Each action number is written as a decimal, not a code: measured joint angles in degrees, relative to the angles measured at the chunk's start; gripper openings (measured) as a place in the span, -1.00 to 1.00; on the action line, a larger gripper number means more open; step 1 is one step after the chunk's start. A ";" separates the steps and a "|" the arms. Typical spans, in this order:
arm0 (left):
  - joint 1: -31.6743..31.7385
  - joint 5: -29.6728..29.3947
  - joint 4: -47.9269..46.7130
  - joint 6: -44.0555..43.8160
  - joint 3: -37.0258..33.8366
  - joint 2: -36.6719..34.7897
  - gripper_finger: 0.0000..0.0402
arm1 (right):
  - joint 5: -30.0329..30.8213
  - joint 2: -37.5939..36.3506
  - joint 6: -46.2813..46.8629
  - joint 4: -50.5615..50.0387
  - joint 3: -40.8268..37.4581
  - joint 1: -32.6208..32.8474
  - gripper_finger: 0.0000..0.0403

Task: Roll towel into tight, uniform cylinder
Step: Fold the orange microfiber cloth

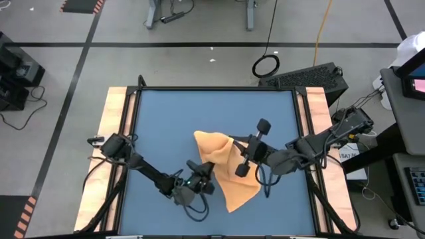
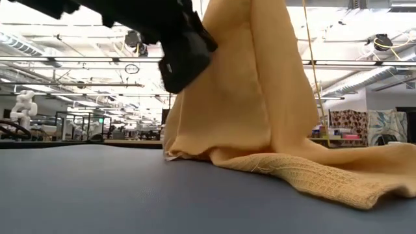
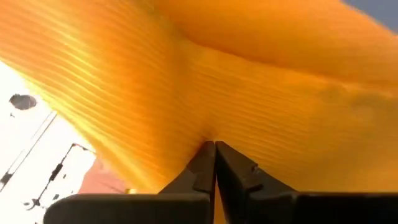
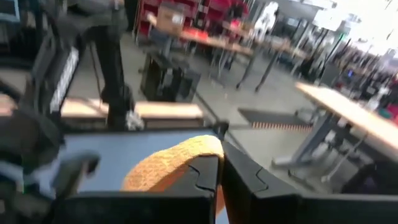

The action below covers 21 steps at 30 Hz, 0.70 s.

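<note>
While both grippers pinch towel [image 1: 226,166], jaws closed

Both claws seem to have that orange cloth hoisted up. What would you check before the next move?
1. Left claw shut on the towel: ok.
2. Right claw shut on the towel: ok.
3. Towel lifted, part trailing on the blue table: ok.
4. Towel flat and squared for rolling: not ok, it hangs bunched.
5. Any roll started: not ok.
6. White tag position: cannot tell.
</note>
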 joint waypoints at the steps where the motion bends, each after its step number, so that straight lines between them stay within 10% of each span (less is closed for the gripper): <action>1: -0.64 0.19 -2.11 -1.71 -0.05 -0.51 -0.93 | 0.00 0.00 2.46 -2.68 0.00 0.00 -0.97; 10: -3.06 29.62 -23.29 -37.48 -0.05 -0.34 -0.64 | 0.50 0.02 6.66 -2.29 0.00 -0.97 -0.97; 21: -0.58 17.53 -24.86 -37.26 0.03 5.36 -0.03 | 0.65 -0.14 -15.42 22.98 0.00 -2.03 -0.97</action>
